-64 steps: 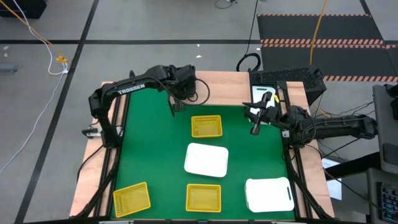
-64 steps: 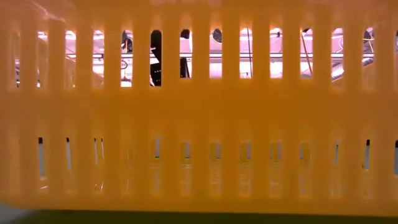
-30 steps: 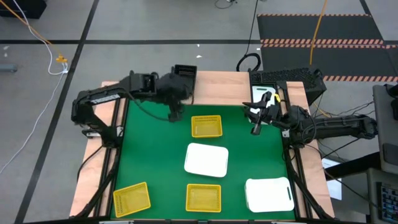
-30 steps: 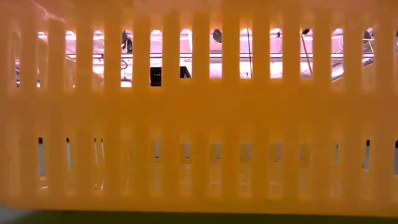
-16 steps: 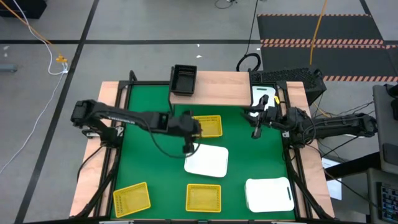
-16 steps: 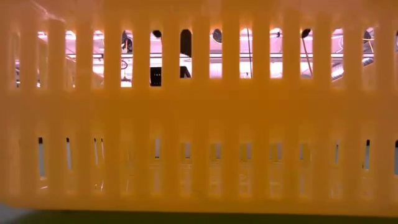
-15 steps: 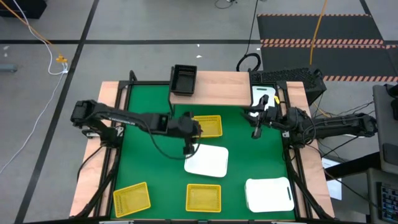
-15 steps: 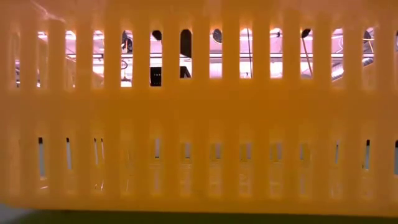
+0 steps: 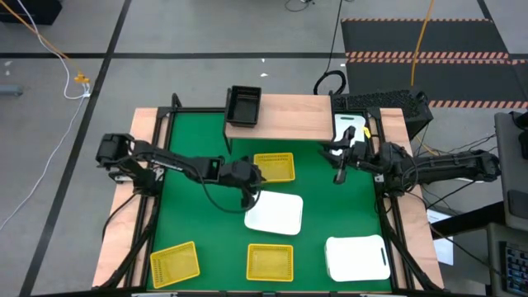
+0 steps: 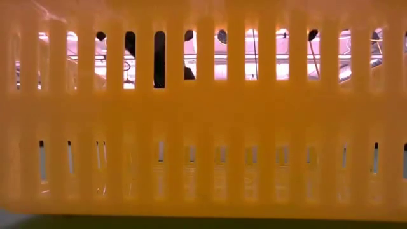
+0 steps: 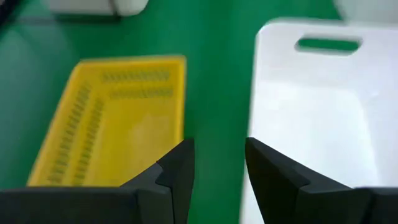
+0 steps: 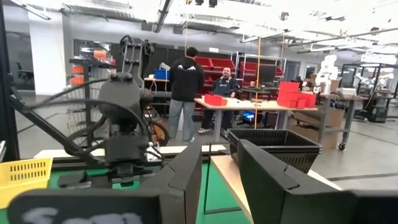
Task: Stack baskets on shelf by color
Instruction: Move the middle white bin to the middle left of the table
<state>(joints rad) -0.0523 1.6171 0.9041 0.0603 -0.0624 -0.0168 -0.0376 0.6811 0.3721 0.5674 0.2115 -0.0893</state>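
Note:
My left gripper (image 9: 247, 198) (image 11: 217, 168) is open and points down over the green strip between a yellow basket (image 9: 274, 167) (image 11: 112, 118) and a white basket (image 9: 274, 212) (image 11: 317, 112) at mid-table. A black basket (image 9: 243, 106) (image 12: 273, 146) sits on the shelf (image 9: 289, 120) at the far edge. Two more yellow baskets (image 9: 175, 264) (image 9: 270, 261) and a second white basket (image 9: 356, 257) lie near the front edge. My right gripper (image 9: 338, 169) (image 12: 217, 180) waits open above the far right of the table. My left gripper comes from above, pointing down. One finger (image 11: 273, 180) stands over the white basket's far rim (image 11: 258, 112) near its left corner, the other over bare table. Whether the finger touches the rim, I cannot tell.
The low view is filled by a yellow basket's slotted wall (image 10: 203, 127). A white object (image 9: 351, 125) lies at the shelf's right end. Wooden strips border the green mat (image 9: 198, 223). People stand at tables in the room beyond (image 12: 186, 93).
My left gripper has swung from beside the shelf toward the table's near edge and to the right, and come down at the white basket's far-left corner, opening. The black basket stays on the shelf.

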